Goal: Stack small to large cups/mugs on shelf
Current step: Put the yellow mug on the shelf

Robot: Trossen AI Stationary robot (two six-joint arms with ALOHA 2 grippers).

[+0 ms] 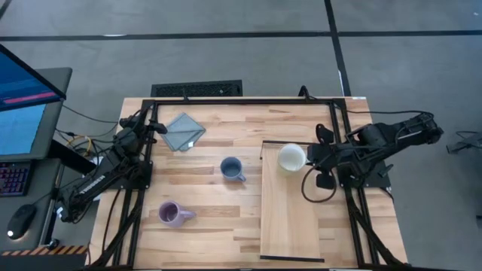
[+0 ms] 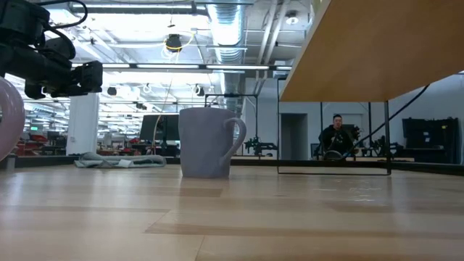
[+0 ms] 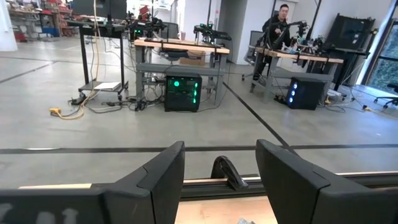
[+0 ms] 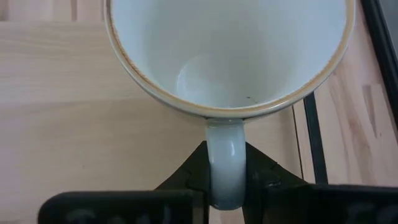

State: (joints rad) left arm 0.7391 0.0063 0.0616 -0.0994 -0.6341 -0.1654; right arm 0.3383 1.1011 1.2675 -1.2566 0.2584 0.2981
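Observation:
The cream-white mug (image 1: 291, 158) sits upright at the far end of the pale wooden shelf (image 1: 290, 214), its mouth facing up. My right gripper (image 1: 309, 157) reaches in from the right and is shut on its handle. On the tabletop, the slate-blue mug (image 1: 230, 168) stands upright on its base, and the lavender mug (image 1: 171, 214) rests near the left front. My left gripper (image 1: 159, 126) waits open over the far left corner, touching nothing. In the low view the blue mug (image 2: 206, 141) stands mid-table, and the shelf (image 2: 362, 51) shows from below. My right gripper (image 4: 225, 167) pinches the cream-white mug's handle (image 4: 225, 146) between its two fingers (image 4: 189, 171), one on each side of the loop. It comes from the table's right side. The mug stays upright over the shelf's far end; whether its base rests there, I cannot tell.
A grey folded cloth (image 1: 183, 130) lies at the far left beside my left gripper. A thin dark frame (image 1: 292, 260) closes the shelf's near end. Black rails run along the table's edges. A person (image 3: 273, 28) stands at benches far behind the table.

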